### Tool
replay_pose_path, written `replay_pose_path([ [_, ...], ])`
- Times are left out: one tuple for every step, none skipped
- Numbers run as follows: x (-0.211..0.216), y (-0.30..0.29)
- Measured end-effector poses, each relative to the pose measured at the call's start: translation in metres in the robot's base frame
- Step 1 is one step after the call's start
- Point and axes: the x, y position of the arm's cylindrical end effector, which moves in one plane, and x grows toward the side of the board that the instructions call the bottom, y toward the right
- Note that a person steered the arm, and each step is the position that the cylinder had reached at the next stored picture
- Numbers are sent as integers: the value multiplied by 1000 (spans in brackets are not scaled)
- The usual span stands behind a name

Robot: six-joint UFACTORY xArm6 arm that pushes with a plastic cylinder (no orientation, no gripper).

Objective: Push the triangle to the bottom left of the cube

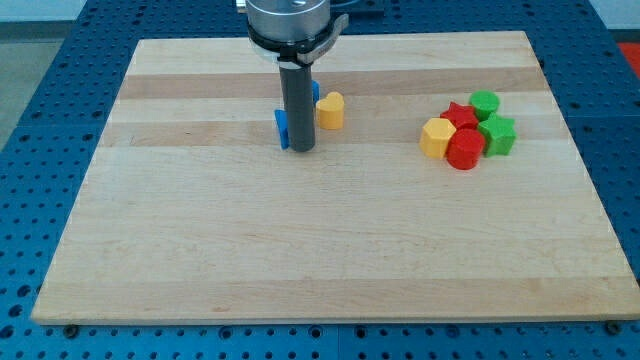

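Note:
My rod comes down from the view's top centre and its tip (301, 150) rests on the wooden board (300, 250). A blue block (282, 129) shows at the rod's left edge, touching it just above the tip. The rod hides most of it, so I cannot tell its shape. A second blue block (316, 91) peeks out behind the rod on its right, higher in the view, also mostly hidden. A yellow heart-shaped block (331, 110) sits just right of the rod.
A tight cluster lies at the view's right: a yellow hexagon (437, 137), a red star (460, 115), a green cylinder (485, 102), a green star (497, 135) and a red cylinder (465, 150). The blue perforated table (60, 120) surrounds the board.

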Motion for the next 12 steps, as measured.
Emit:
replay_pose_path([
  [1,0],
  [17,-5],
  [23,-9],
  [18,-9],
  [13,-10],
  [12,-13],
  [12,-21],
  [12,-22],
  [9,-22],
  [2,-22],
  [-3,-22],
  [-9,-22],
])
